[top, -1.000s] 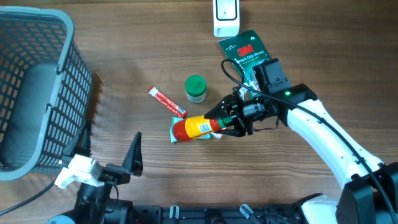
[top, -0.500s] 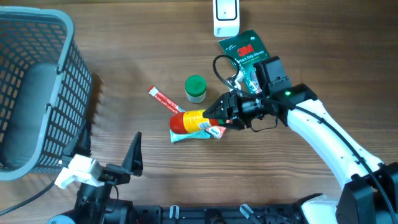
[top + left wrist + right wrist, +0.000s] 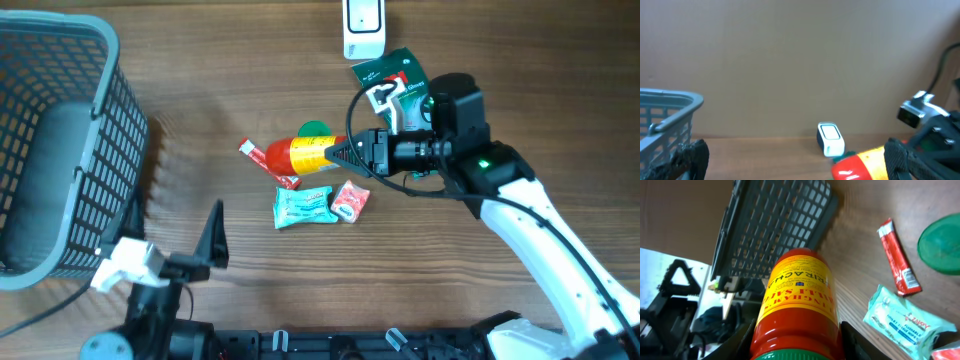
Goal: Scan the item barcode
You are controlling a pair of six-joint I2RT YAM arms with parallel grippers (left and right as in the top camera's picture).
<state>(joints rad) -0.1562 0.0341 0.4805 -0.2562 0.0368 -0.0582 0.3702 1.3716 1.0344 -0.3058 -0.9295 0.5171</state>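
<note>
Sauce bottle (image 3: 300, 153): gripped sideways at its green-capped end; red base pointing toward the basket (image 3: 60, 60); held above the table (image 3: 560, 80), covering part of the green-lidded jar (image 3: 316, 128); well apart from the scanner (image 3: 362, 25)
Right gripper (image 3: 345, 152): clenched on the bottle, one finger on each side
Left gripper (image 3: 180, 225): released, jaws spread wide, grasping nothing; raised at the front of the table, just beside the basket
Overhead only: whole layout; red sachet (image 3: 268, 162) just beside the bottle's base; teal packet (image 3: 303, 205) and small red packet (image 3: 350, 200) lying below the bottle; green 3M pack (image 3: 390, 75) partly under the right arm
Right wrist only: close look along the bottle (image 3: 795, 310); upside-down SRIRACHA lettering on the yellow label; dark fingers (image 3: 742, 342) flanking the neck; basket wall (image 3: 780, 225) beyond
Left wrist only: side-on look; scanner (image 3: 830, 139) standing upright at the far edge; bottle (image 3: 860, 167) low at right, red end nearest the scanner; basket rim (image 3: 670, 107) at left
</note>
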